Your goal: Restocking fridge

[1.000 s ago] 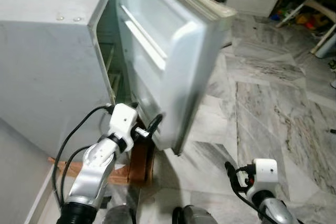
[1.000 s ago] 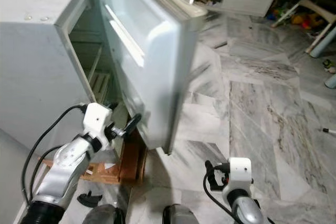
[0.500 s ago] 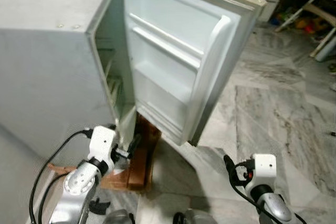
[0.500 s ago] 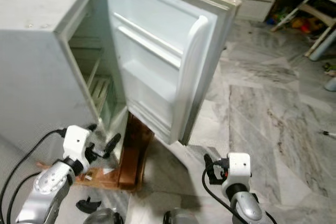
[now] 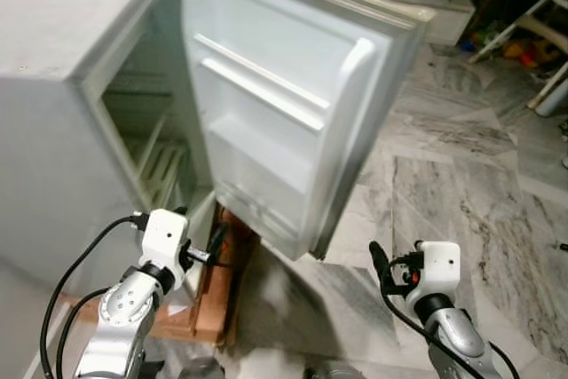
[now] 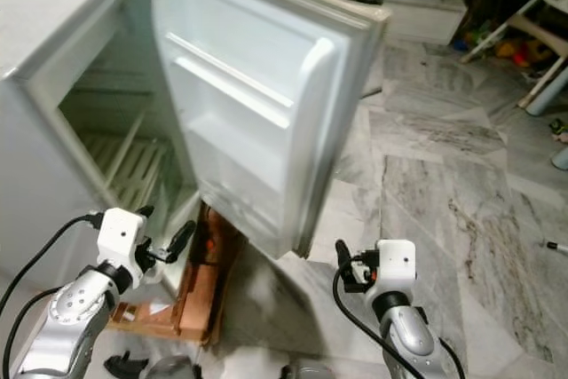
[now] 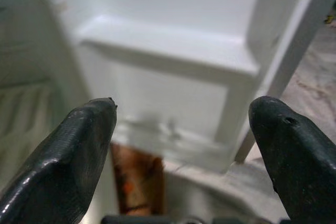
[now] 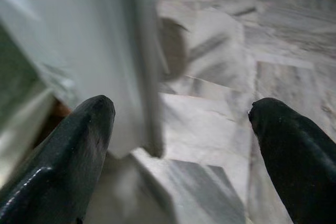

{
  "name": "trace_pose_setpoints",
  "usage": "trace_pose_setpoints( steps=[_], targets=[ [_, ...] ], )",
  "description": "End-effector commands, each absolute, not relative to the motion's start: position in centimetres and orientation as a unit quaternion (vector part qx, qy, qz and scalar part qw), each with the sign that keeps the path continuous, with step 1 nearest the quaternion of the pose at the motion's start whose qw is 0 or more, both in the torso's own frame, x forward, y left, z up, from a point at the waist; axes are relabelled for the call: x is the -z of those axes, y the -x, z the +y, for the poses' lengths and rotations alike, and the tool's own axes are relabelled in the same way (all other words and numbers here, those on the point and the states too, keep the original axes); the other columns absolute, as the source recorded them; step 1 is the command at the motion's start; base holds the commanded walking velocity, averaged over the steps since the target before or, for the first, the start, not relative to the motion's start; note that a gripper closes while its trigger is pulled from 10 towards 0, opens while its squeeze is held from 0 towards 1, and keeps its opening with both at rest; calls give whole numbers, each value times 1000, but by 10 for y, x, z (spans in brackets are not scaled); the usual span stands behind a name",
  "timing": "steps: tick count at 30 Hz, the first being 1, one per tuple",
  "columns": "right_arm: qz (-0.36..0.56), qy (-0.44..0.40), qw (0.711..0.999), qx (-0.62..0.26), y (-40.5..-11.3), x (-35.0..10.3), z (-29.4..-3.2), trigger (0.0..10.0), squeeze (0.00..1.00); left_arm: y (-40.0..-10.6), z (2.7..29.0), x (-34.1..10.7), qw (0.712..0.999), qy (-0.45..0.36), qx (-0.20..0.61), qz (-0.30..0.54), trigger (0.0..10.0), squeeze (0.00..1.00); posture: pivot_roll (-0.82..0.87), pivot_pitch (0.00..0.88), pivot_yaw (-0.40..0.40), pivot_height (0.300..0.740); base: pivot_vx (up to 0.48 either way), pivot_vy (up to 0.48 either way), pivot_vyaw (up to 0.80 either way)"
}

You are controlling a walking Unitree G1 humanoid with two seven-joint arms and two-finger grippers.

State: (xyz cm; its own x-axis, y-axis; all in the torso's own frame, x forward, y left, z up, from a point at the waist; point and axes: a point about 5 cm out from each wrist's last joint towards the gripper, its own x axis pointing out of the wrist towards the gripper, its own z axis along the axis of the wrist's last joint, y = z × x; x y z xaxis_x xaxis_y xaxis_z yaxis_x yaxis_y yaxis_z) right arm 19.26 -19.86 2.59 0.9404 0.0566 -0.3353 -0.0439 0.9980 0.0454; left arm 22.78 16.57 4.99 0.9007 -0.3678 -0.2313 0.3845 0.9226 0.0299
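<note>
The fridge [image 5: 71, 113] stood at ten o'clock in the head views, a small grey-white box resting on a low wooden stand [image 5: 217, 286]. Its door [image 5: 284, 122] hung wide open toward twelve o'clock, with the moulded inner face turned to the camera. Two door shelves [image 5: 257, 86] ran across that inner face, one above the other, and nothing showed on them. Inside the cabinet, pale wire racks [image 6: 124, 166] could be made out, though the light there was dim.

The left gripper [image 5: 216, 244] was held low at seven o'clock, just beside the bottom front corner of the fridge and above the wooden stand. Its fingers [image 7: 68, 156] were spread well apart and held nothing; between them the wrist camera looked at the lower part of the door and a strip of the stand.

The right gripper [image 5: 380, 265] hung at five o'clock over the marble floor [image 5: 461, 175], near the lower free corner of the door but apart from it. Its fingers [image 8: 294, 156] were likewise spread wide with nothing between them, and past them the door's edge and the veined floor tiles showed.

At one o'clock, far back, a white low cabinet [image 5: 444, 15] and some cluttered things sat against the wall, too blurred to name.
</note>
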Motion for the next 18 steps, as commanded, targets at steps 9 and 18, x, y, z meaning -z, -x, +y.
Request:
trace_pose_setpoints(
  steps=[9,18],
  targets=[
    [178,-6,984,-11,-190,-30,-208,10000,0,-225,146,-45,965,-28,234,118,10000,0,28,16,-49,740,359,-314,0],
    [183,-3,983,-14,-192,-29,-208,10000,0,-254,129,-54,959,-46,263,92,10000,0,15,14,-51,740,403,-130,0]
  ],
)
